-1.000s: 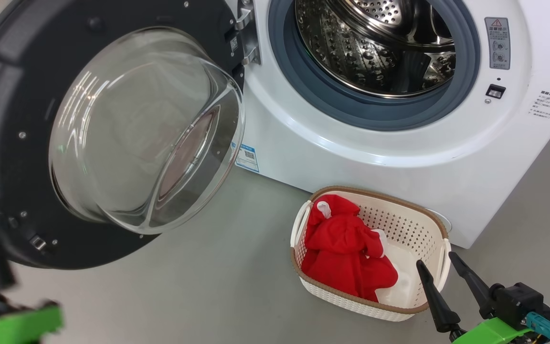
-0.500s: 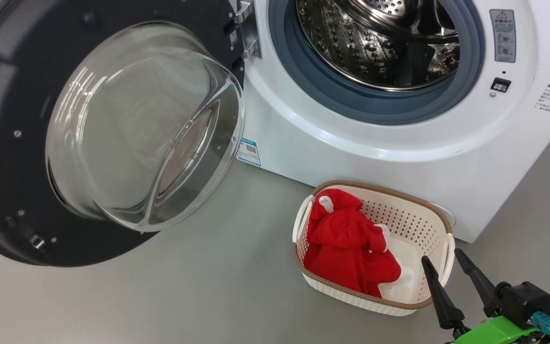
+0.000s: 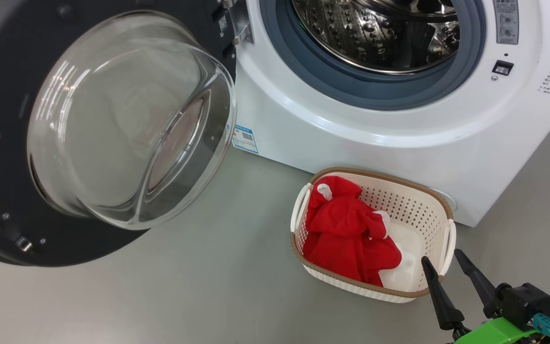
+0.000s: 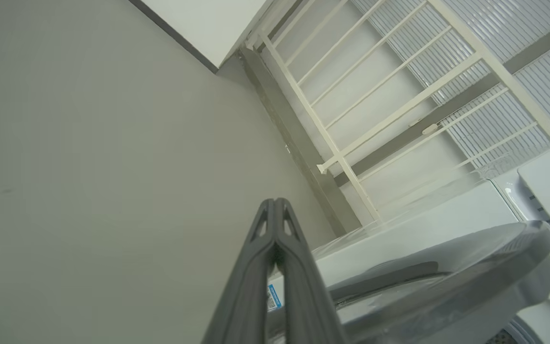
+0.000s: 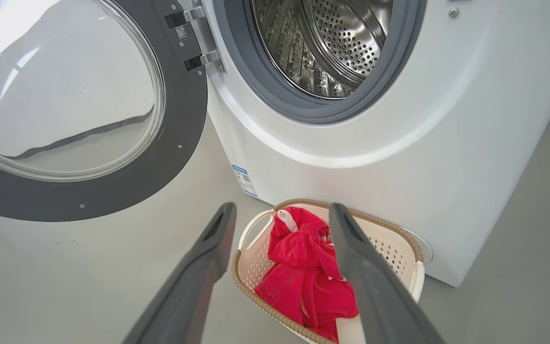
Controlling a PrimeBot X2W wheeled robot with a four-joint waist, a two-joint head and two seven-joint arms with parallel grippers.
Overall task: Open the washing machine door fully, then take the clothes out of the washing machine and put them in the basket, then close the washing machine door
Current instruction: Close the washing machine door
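washing machine door (image 3: 98,129): stands wide open
washing machine (image 3: 351,143): steel drum (image 3: 375,33) exposed
clothes (image 3: 346,234): red heap in basket
basket (image 3: 389,179): cream, on floor (image 3: 208,286) beside washer

Red clothes (image 5: 303,282) in basket (image 5: 394,246) beside washing machine (image 5: 399,119)

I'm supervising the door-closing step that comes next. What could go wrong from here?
The open right claw hovers beside the basket; swinging that arm might knock it and spill the red clothes. The left claw is shut and points past the washing machine door; a push with it may slip off the glossy rim.
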